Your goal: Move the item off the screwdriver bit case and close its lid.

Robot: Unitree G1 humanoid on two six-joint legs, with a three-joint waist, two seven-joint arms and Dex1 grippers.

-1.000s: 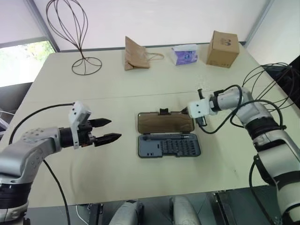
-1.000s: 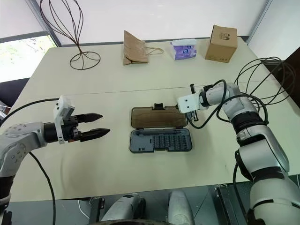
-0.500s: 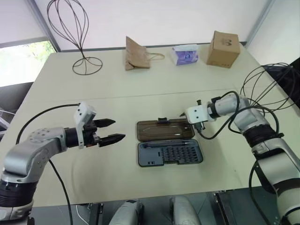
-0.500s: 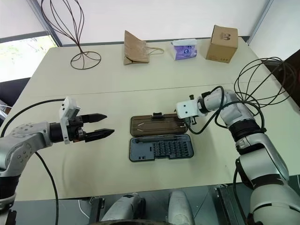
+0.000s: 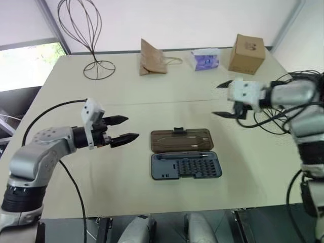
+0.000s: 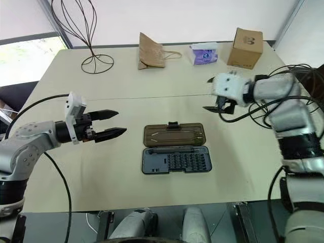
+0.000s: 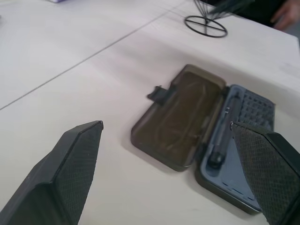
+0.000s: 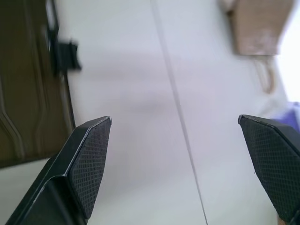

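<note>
Pale cream bench (image 5: pixel 152 96) with a thin seam across its middle carries everything. At its centre lies the screwdriver bit case (image 5: pixel 186 166), dark blue-grey, flat and wide open, its rows of small bits facing up. The lid (image 5: pixel 181 140), a smoky-brown translucent panel, is folded back flat on the bench on the far side of the case, with its small dark latch tab (image 5: pixel 177 131) sticking out toward the far edge. Nothing sits on the case or the lid.

Just left of the case, the left claw (image 5: pixel 124 128) hovers above the bench, its two black fingers spread and pointing toward the lid, holding nothing. To the right and a little beyond the case, the right claw (image 5: pixel 223 99) hangs in the air, fingers wide apart and empty, aimed toward the bench's middle.

The globe-shaped wire stand (image 5: pixel 298 96) sits at the bench's right edge behind the right arm, partly hidden by it and by cables; its ring base (image 7: pixel 205 26) rests on the bench well apart from the case.

Along the far edge stand a tall teardrop wire stand (image 5: pixel 86 35), a brown paper bag (image 5: pixel 152 57), a purple tissue pack (image 5: pixel 206 58) and a cardboard box (image 5: pixel 246 47), all well clear of the case.
</note>
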